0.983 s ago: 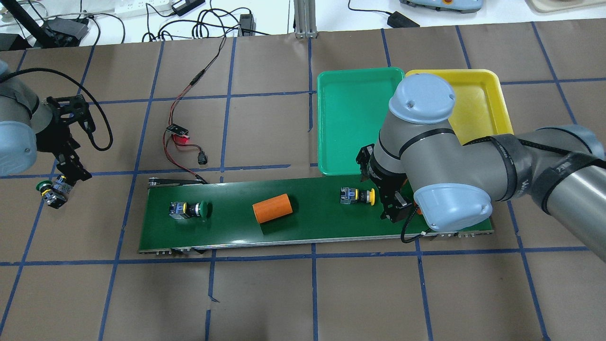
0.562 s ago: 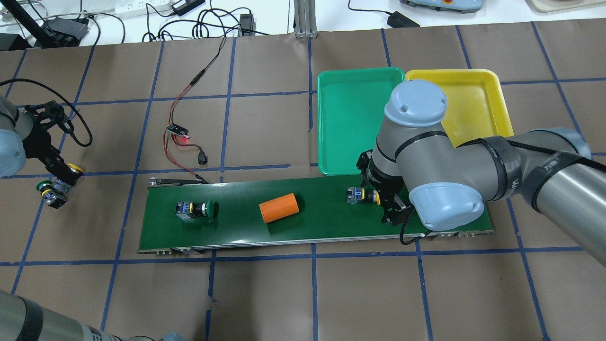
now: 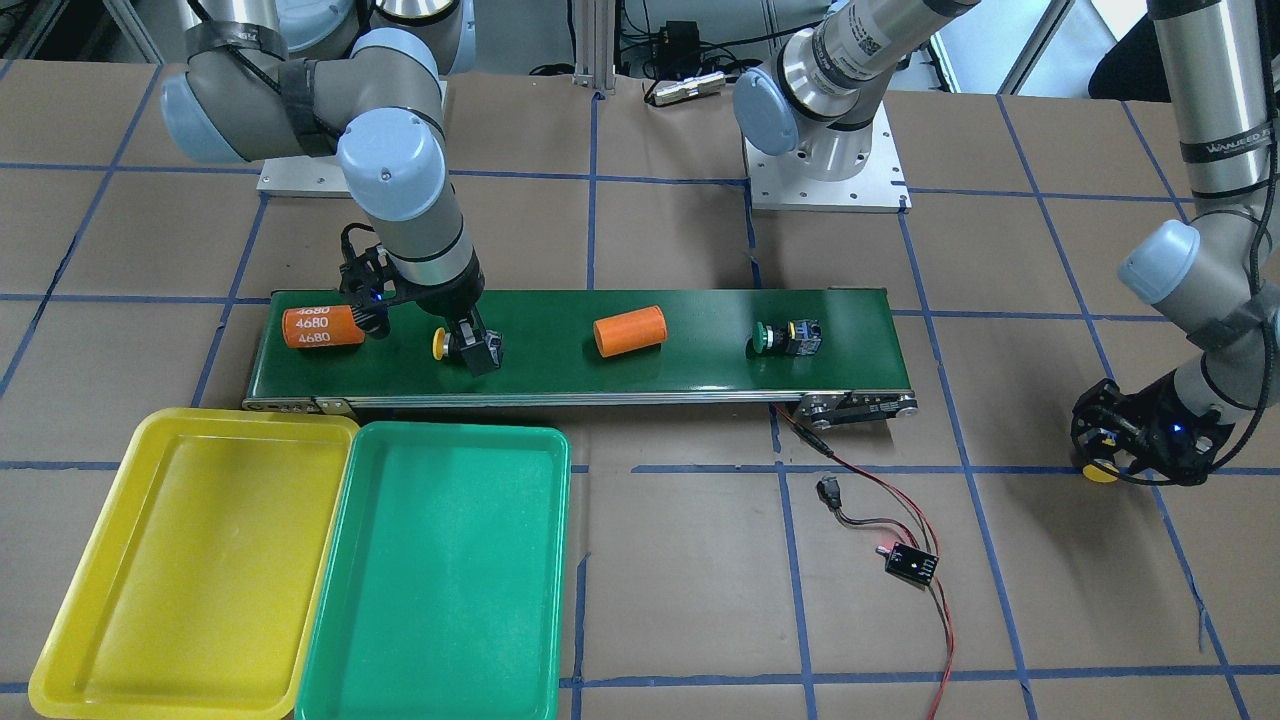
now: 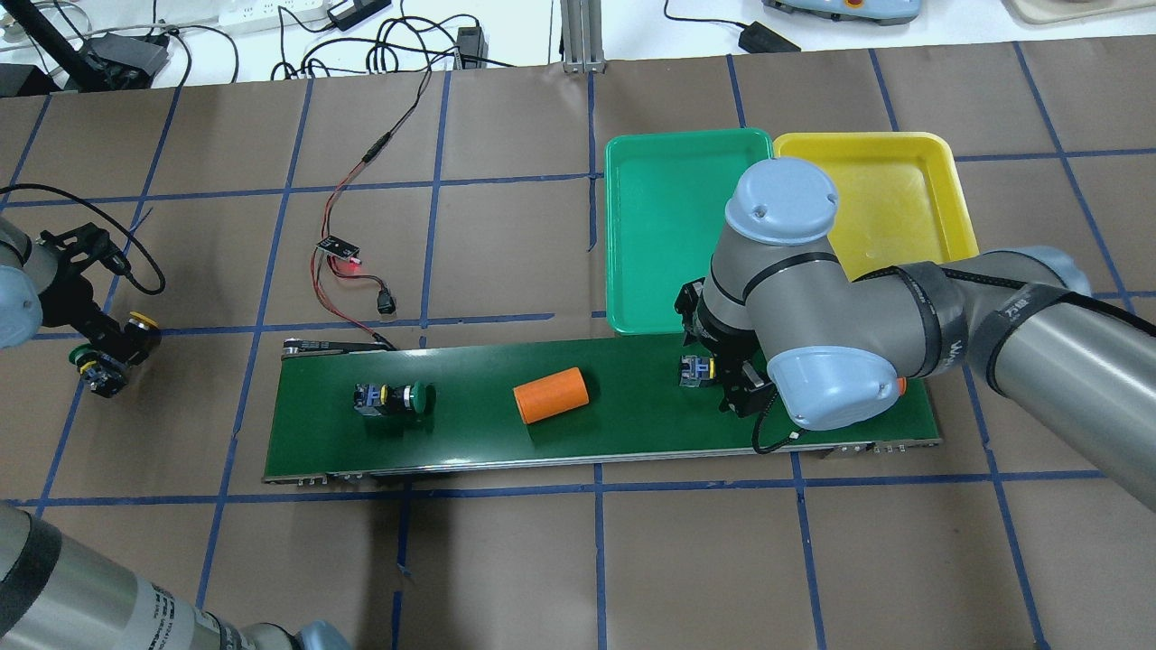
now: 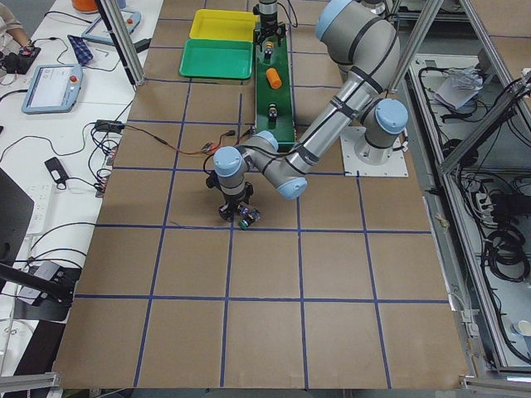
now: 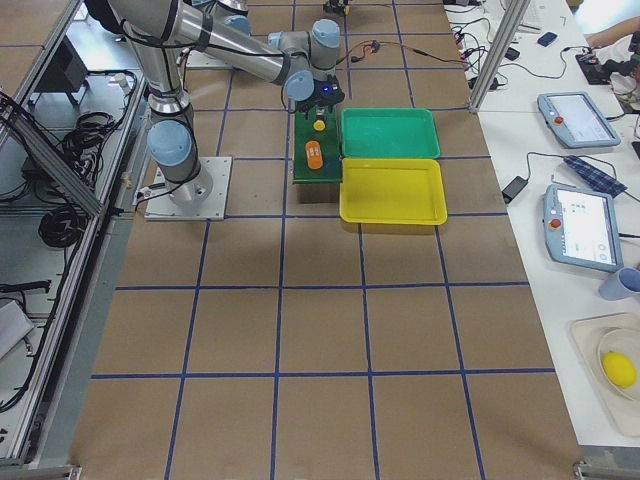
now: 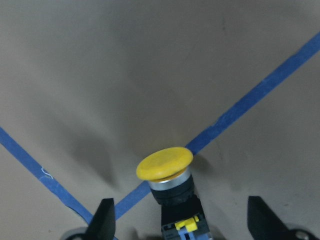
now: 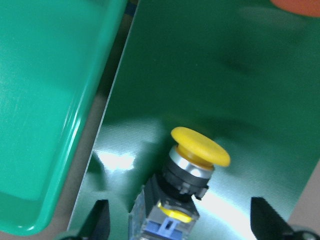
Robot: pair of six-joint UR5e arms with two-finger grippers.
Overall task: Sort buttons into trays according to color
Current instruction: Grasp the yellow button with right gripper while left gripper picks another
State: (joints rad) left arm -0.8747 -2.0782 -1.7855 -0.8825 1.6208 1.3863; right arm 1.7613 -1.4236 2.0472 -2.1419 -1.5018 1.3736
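Observation:
On the conveyor belt (image 4: 632, 433) a yellow button (image 8: 200, 147) lies on its side between the open fingers of my right gripper (image 8: 182, 220); my fingers do not touch it. The front view shows that gripper (image 3: 465, 345) down at the belt. A green button (image 4: 397, 397) lies further left on the belt. Off the belt at the table's left end, my left gripper (image 7: 182, 220) is open around another yellow button (image 7: 165, 164) that lies on the paper. A second green button (image 4: 86, 357) rests beside it. The green tray (image 4: 668, 226) and the yellow tray (image 4: 912, 199) stand behind the belt.
An orange cylinder (image 4: 551, 394) lies mid-belt, and another marked 4680 (image 3: 320, 326) sits at the belt's end beside my right gripper. A small circuit board with red and black wires (image 4: 339, 248) lies behind the belt's left end.
The belt carried the green button, orange cylinder and yellow button to the right. My right gripper closed in over the yellow button. The left gripper swung left, uncovering the yellow button on the table.

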